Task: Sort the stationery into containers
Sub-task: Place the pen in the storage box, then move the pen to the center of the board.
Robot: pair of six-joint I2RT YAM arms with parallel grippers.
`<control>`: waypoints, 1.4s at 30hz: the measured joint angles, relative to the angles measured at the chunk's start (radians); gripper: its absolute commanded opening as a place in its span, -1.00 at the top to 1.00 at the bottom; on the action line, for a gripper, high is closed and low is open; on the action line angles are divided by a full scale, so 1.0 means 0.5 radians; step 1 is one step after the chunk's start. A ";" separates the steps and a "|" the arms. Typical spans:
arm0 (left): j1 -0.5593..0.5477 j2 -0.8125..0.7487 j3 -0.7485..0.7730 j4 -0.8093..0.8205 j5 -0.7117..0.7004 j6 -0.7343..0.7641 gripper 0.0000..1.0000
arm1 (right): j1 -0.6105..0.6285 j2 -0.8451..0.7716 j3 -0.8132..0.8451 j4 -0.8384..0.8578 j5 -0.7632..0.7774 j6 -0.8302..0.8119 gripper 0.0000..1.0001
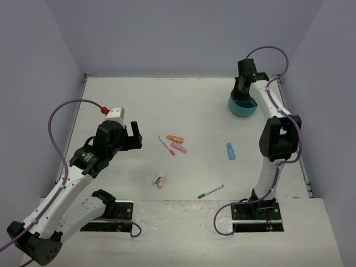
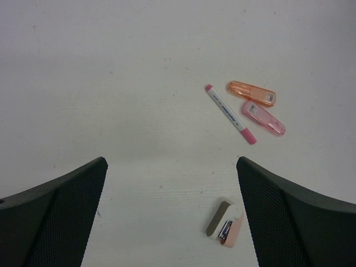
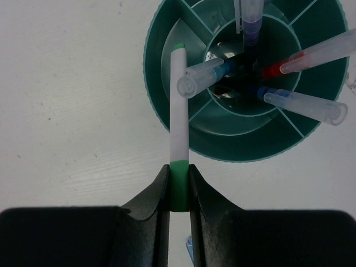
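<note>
Right gripper (image 3: pixel 179 186): fingers clamped on the green end of a white-barrelled green pen (image 3: pixel 178 111), its far tip over the rim of the teal organizer (image 3: pixel 245 151) at the table's far right; I see several capped pens (image 3: pixel 308 103) leaning inside. Left gripper (image 2: pixel 171 162): fingers wide apart, holding nothing, above the table (image 2: pixel 111 67). Loose beneath it: pink-tipped pen (image 2: pixel 230 113), orange highlighter (image 2: pixel 251 93), pink highlighter (image 2: pixel 263 118), small stapler. Further right: light-blue highlighter (image 1: pixel 230 151), second green pen (image 1: pixel 210 191).

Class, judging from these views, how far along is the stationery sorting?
Done: several pens stand in the teal organizer. In hand: the right gripper holds a green-tipped pen at its rim. Left on the table: orange highlighter, pink highlighter, pink marker, small stapler, blue highlighter, green pen.
</note>
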 measured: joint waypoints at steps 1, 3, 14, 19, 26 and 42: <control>0.000 -0.003 0.000 0.001 0.000 0.000 -1.00 | -0.001 0.022 0.001 0.000 0.000 -0.005 0.61; 0.000 -0.003 0.000 0.001 0.001 0.000 -1.00 | -0.002 0.062 0.002 -0.006 -0.002 -0.016 0.19; 0.000 0.077 -0.030 0.014 -0.005 -0.021 -1.00 | -0.002 0.066 0.041 -0.062 -0.006 -0.073 -0.28; 0.000 0.232 -0.027 0.026 -0.011 -0.222 -1.00 | 0.037 -0.194 -0.131 -0.021 -0.047 -0.079 -0.30; -0.033 0.739 0.124 0.047 -0.064 -0.754 -0.96 | 0.388 -1.154 -0.847 0.245 -0.178 -0.073 -0.29; -0.319 1.946 0.842 -0.098 -0.260 -1.577 -0.06 | 0.356 -1.541 -1.444 0.621 -0.287 -0.045 -0.26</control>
